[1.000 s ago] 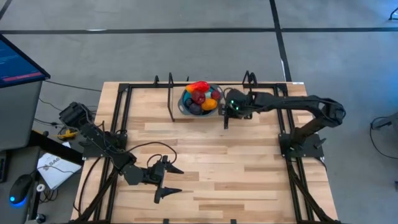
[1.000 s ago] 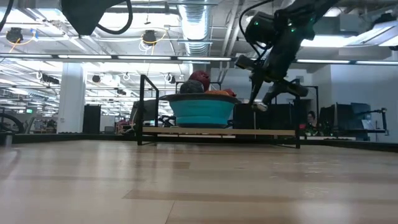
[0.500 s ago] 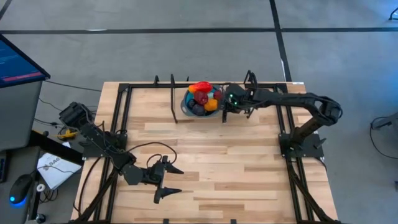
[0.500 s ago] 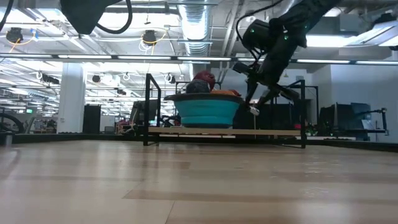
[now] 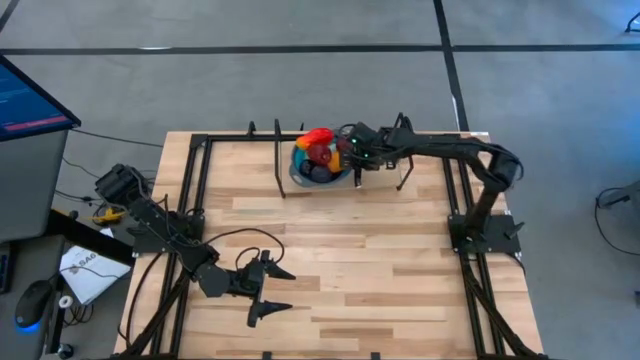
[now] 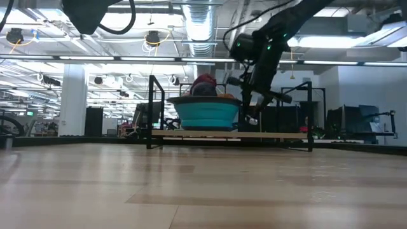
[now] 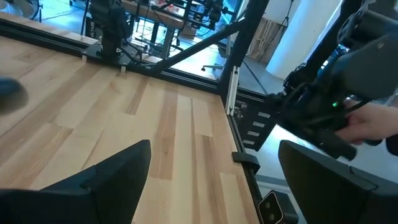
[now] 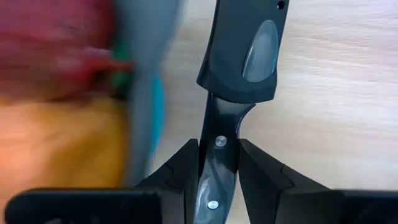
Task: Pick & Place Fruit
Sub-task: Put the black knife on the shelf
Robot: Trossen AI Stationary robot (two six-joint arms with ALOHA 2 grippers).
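Note:
The toy fruit (image 5: 320,150), red, orange, purple and dark pieces, lies heaped in the round blue bowl (image 5: 296,172) near the table's far edge. In the low view the fruit (image 6: 205,83) rises above the bowl's teal wall (image 6: 206,114). My right gripper (image 5: 356,172) is nearly shut and stands just right of the bowl, pointing down; in the low view it (image 6: 252,117) hangs beside the wall. Its wrist view shows the nearly shut fingers (image 8: 239,56) next to the blurred rim (image 8: 146,93) and red and orange fruit (image 8: 56,43). My left gripper (image 5: 280,290) waits open near the near-left corner. My right gripper's nearly shut fingers (image 8: 261,43) hang close beside the right side of the bowl's rim (image 8: 155,106), coming from above. A strip of bare wood shows between them in the wrist view. I cannot tell whether they touch the bowl.
A black frame of rails (image 5: 200,170) runs along the table's sides and far edge, with an upright post (image 5: 277,160) just left of the bowl. Bare wood (image 5: 340,250) fills the table's middle. My left gripper (image 7: 214,162) looks over planks toward the right rail.
My right gripper has moved mostly toward the far edge, staying close beside the bowl's rim, and has come down a little. My left arm has kept still.

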